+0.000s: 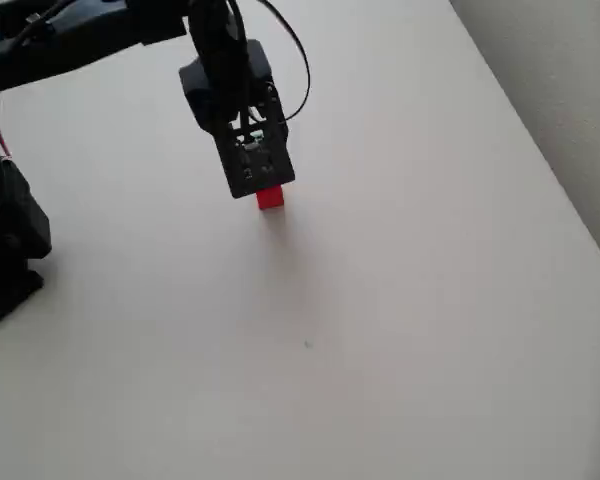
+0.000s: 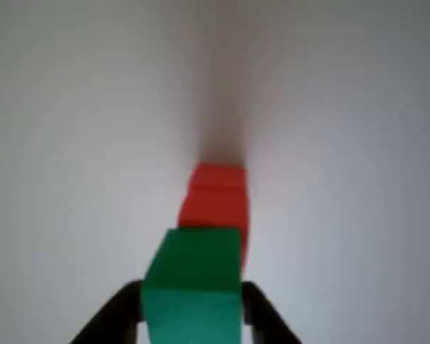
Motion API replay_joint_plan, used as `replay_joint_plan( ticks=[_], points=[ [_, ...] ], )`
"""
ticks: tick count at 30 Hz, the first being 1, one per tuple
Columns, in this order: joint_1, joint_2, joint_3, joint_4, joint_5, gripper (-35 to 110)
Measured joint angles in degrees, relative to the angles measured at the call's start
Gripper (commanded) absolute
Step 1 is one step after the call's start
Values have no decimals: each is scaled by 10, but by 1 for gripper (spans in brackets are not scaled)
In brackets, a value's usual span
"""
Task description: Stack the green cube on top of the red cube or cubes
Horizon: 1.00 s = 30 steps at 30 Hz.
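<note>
Green cube [image 2: 193,283] clamped between the two black fingers [image 2: 115,315] of the gripper [image 2: 193,315], seen low and central in the wrist view, one finger pressed to each side face. Held off the table, with top face lit paler than the near face. Just beyond and partly hidden behind it, red cube [image 2: 216,201], standing on the white table [image 2: 72,143] with a soft shadow trailing away above it in the picture. Appears taller than wide in the wrist view, with a faint seam across it; one block or two, cannot tell. Green cube overlapping the red one's lower part in that view and shifted slightly to the picture's left of it; touching or not, cannot tell. In the overhead view, red cube [image 1: 270,197] peeking out just below the black gripper [image 1: 252,170], upper middle of the picture. Arm reaching in from the upper left, cables looping over it, black base [image 1: 5,250] standing at the left edge. Table [image 1: 400,330] plain white, its far edge running diagonally at the upper right.
</note>
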Motion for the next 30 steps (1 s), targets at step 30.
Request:
replay_joint_plan(
  ticks=[30],
  points=[
    [-9, 204, -37, 97, -32, 23]
  ],
)
